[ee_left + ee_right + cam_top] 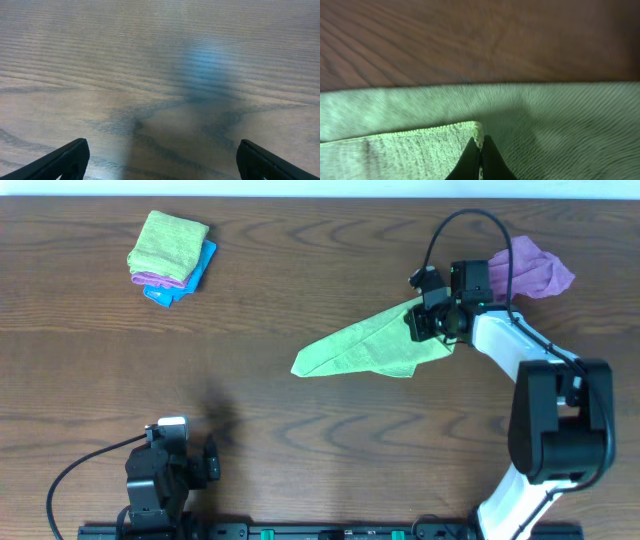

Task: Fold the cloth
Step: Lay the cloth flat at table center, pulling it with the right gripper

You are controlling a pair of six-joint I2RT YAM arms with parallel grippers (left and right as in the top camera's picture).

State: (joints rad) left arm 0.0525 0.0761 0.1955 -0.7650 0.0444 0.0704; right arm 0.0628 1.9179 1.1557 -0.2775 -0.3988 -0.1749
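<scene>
Right claw (481, 147) pinches the cloth (365, 348) by its hem
The cloth lies rumpled right of centre on the worktop (300, 280), its right end in the pinch; the left claw (162, 156) gapes wide over bare wood. Soft, light and limp, it should sag, so hemmed corners suit best

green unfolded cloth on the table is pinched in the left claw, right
No. The light green towelling cloth is pinched in the right claw, not the left. The right wrist view shows its jaws shut on the cloth's hemmed edge; the left claw is open over the brown wooden table.
</scene>
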